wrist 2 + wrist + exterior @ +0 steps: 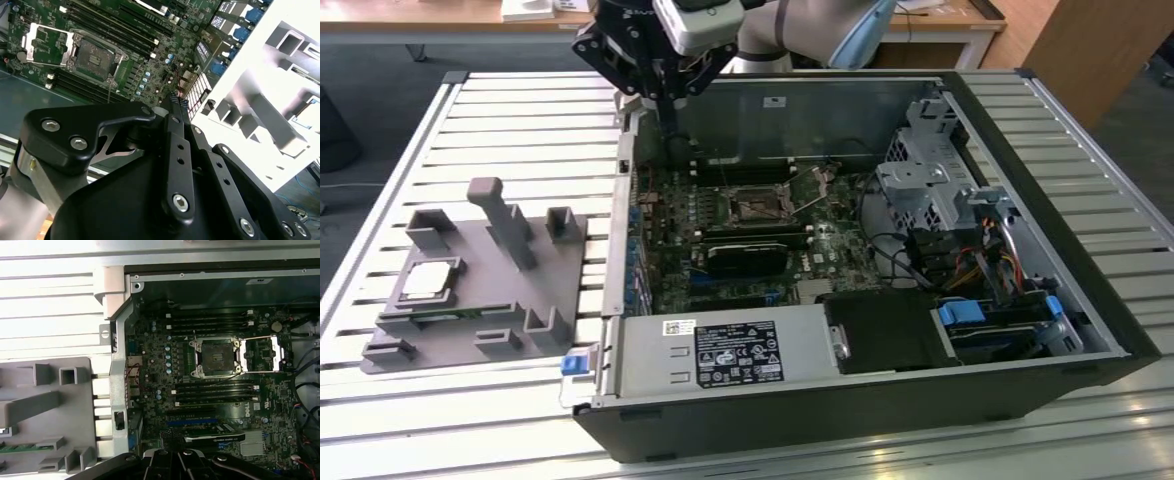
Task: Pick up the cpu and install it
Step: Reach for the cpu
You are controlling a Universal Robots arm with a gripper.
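The cpu (427,281), a flat silvery square with a pale tan rim, lies in a recess of the grey tray (467,330) at the exterior view's left, outside the computer case. My gripper (671,132) hangs over the case's far left corner, well away from the cpu and up-left of the motherboard's socket (754,205). In the second wrist view the gripper (175,99) has its black fingers pressed together with nothing between them. The socket (217,357) stands uncovered, its metal load plate (261,355) flipped open beside it.
The open black computer case (1067,330) lies on a slatted white table (520,110). Inside are memory sticks (215,390), a power supply (720,352), drive cages (941,190) and cables. The tray carries upright grey posts (500,215) and a green memory module (20,447).
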